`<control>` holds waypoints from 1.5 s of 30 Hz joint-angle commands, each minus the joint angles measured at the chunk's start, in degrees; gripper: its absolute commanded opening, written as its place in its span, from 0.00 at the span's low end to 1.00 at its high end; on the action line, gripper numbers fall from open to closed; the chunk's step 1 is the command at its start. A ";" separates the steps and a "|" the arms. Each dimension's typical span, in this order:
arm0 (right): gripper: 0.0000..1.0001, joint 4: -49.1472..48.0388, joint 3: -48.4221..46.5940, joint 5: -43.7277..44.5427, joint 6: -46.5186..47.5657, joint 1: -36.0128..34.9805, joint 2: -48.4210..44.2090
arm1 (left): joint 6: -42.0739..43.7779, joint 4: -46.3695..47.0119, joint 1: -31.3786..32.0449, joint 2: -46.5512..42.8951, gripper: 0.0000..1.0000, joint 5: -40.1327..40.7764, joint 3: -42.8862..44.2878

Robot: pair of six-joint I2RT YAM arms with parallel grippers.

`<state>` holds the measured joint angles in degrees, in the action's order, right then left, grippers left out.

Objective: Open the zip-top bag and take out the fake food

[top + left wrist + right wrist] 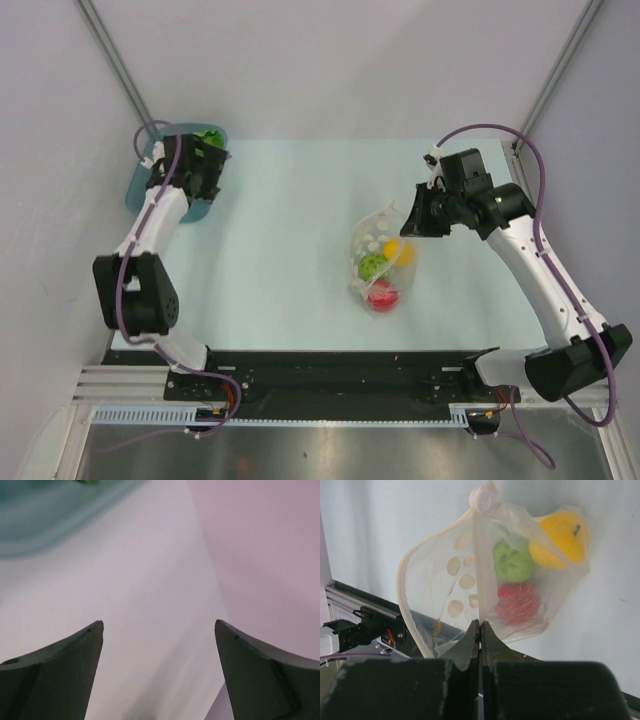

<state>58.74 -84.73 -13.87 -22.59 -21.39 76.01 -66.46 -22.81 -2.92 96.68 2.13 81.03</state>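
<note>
Pale table [280, 200] bears teal tray [135, 195], far from zip-top bag [372, 240]

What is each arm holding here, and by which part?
The right jaws are shut on the bag, pinching a thin fold of its plastic beside the zip strip. The left jaws stand open by the tray, holding nothing.

left arm [153, 222], right arm [540, 270]: white links, black joints | cables [488, 127]: purple | gripper fingers [55, 675]: dark, wedge-shaped, matte
</note>
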 commanded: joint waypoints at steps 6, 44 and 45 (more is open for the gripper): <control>0.00 -5.30 4.13 -2.91 -1.75 -1.99 -5.61 | 17.05 7.77 23.00 -25.29 0.70 -17.67 -11.95; 0.00 -17.52 17.92 -17.42 -13.45 -1.47 -10.26 | 34.11 -13.32 54.77 0.34 0.20 -4.85 0.18; 0.00 -17.52 18.19 -17.33 -13.45 -1.38 -10.35 | 34.03 -13.14 54.86 1.04 0.21 -4.94 0.35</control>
<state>41.69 -67.66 -31.75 -36.47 -23.16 67.77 -32.53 -39.44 51.64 95.57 -2.85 82.02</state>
